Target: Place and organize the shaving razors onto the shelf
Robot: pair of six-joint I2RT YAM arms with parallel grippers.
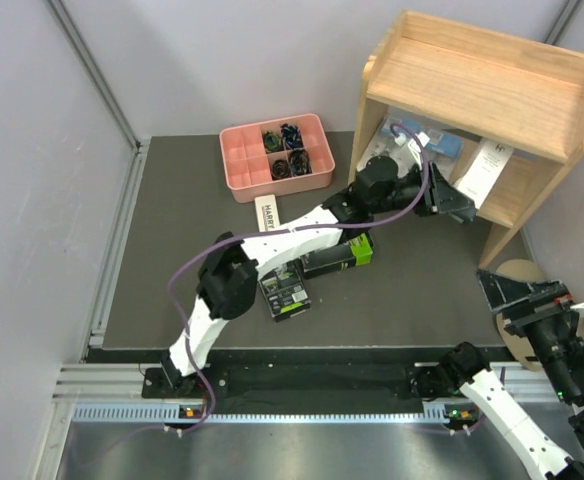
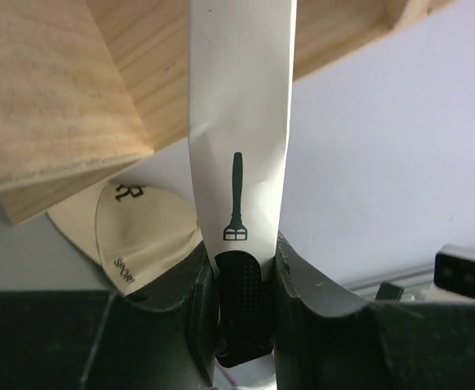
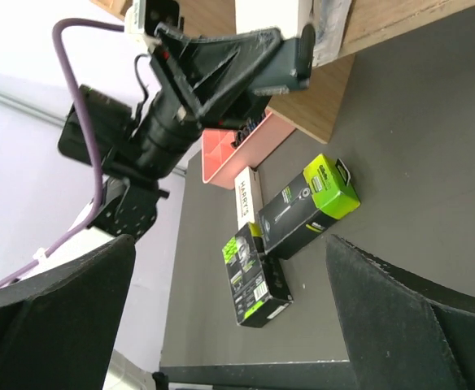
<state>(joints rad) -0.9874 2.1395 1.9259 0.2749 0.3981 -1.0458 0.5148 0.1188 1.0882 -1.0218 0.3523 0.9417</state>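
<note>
Left gripper [image 2: 241,272] clamped on slim white box with razor icon [image 2: 239,122], box tilted, sitting at open front of lower tier of light natural-wood two-tier shelf [image 1: 482,75]. Blue-card clear blister packs [image 1: 430,142] in that lower tier, toward its left end; can't count them from here. On dark table [image 1: 172,260]: black box with lime-green end [image 1: 340,255] and second black-and-green box [image 1: 284,290], close together under left arm. Second slim white box [image 1: 269,213] just beside pink divided tray [image 1: 247,165]. Right gripper [image 1: 520,293] near right edge, fingers wide apart, holding nothing.
</note>
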